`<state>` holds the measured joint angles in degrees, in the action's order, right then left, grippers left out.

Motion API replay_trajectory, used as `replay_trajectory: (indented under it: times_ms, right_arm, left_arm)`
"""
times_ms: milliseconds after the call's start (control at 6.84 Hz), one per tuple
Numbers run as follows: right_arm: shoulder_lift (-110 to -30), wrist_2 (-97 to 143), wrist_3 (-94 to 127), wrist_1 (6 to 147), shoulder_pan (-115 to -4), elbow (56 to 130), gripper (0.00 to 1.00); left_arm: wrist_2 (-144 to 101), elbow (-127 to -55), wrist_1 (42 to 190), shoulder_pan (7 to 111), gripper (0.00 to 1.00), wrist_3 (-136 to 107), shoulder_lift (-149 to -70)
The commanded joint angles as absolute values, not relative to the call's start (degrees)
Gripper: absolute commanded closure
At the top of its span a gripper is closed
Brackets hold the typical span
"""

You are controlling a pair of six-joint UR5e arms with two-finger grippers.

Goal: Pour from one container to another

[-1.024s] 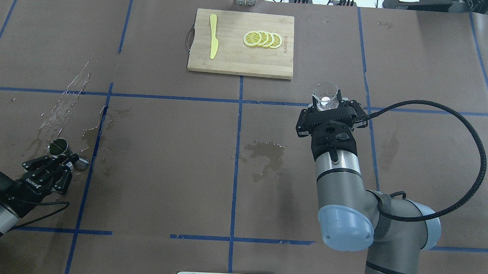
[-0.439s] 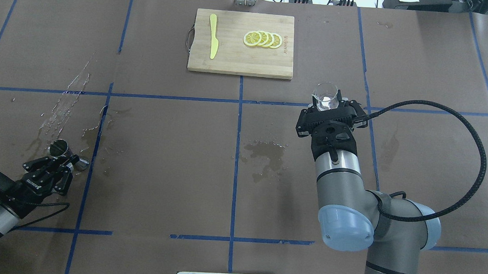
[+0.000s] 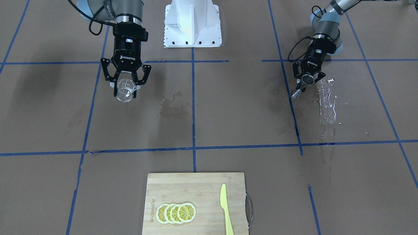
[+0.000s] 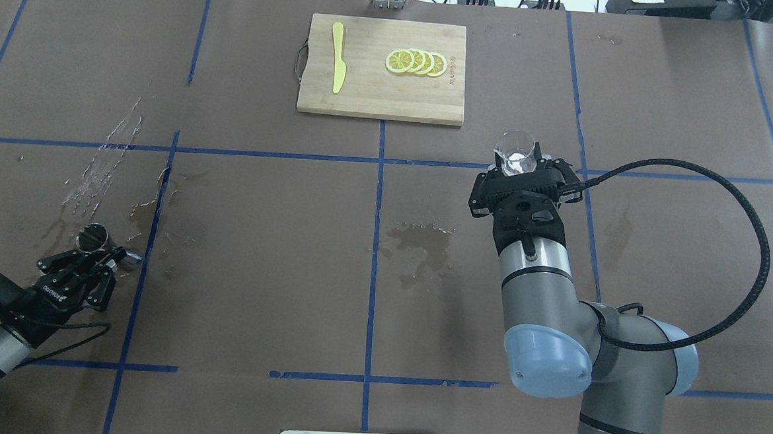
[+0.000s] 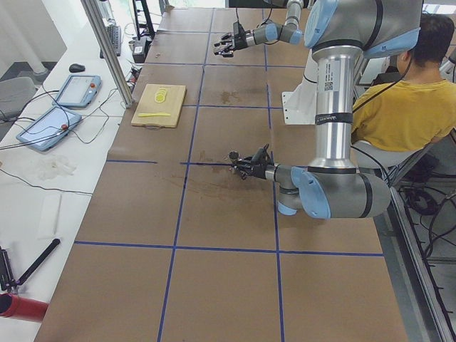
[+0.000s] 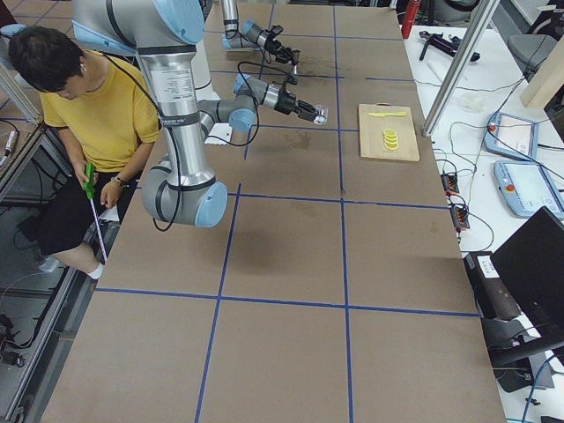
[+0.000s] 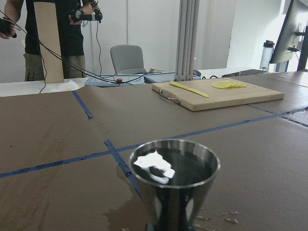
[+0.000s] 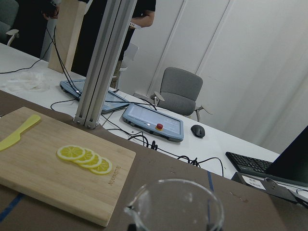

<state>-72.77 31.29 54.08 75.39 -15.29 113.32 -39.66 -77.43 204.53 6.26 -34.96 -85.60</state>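
My right gripper [image 4: 520, 166] is shut on the clear glass cup [image 4: 515, 154], holding it upright above the table right of centre; the cup [image 3: 125, 90] also shows in the front view, and its rim [image 8: 175, 204] fills the bottom of the right wrist view. At the near left, my left gripper [image 4: 110, 253] is shut on the steel jigger [image 4: 94, 237] at its waist. The jigger [image 7: 174, 185] stands upright with dark liquid in its top cone. In the front view the jigger [image 3: 305, 83] sits between the left gripper's fingers [image 3: 299, 76].
A wooden cutting board [image 4: 366, 90] at the far centre carries lemon slices [image 4: 416, 62] and a yellow knife [image 4: 337, 56]. Wet stains mark the paper at the centre [image 4: 421, 242] and beside the jigger [image 4: 101, 162]. A seated person [image 5: 402, 100] is behind the robot.
The left gripper with the jigger has drifted slightly back toward the robot's near edge. The right gripper and cup have not moved.
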Motion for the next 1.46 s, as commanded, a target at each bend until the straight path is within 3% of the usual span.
replay_trajectory:
  times_ms: [0, 585, 1024, 1170, 1316]
  right_arm:
    - [-72.77, 31.29, 54.14, 75.41, -15.29, 113.29, 1.0]
    - [-72.77, 31.2, 54.14, 75.41, -15.29, 113.29, 1.0]
    - [-72.77, 31.2, 54.14, 75.41, -15.29, 113.38, 1.0]
    - [-72.77, 31.2, 54.14, 75.41, -15.29, 113.29, 1.0]
    - [-72.77, 31.2, 54.14, 75.41, -15.29, 113.29, 1.0]
  left_arm:
    - [-39.64, -77.43, 204.52, 6.15, 0.75, -34.98, -85.61]
    - [-39.55, -77.34, 204.52, 5.8, 0.66, -34.89, -85.61]
    - [-39.46, -77.43, 204.52, 5.45, 0.5, -34.98, -85.61]
    - [-39.46, -77.52, 204.52, 5.45, 0.42, -34.98, -85.61]
    - [-39.55, -77.87, 204.61, 5.45, 0.2, -34.98, -85.61]
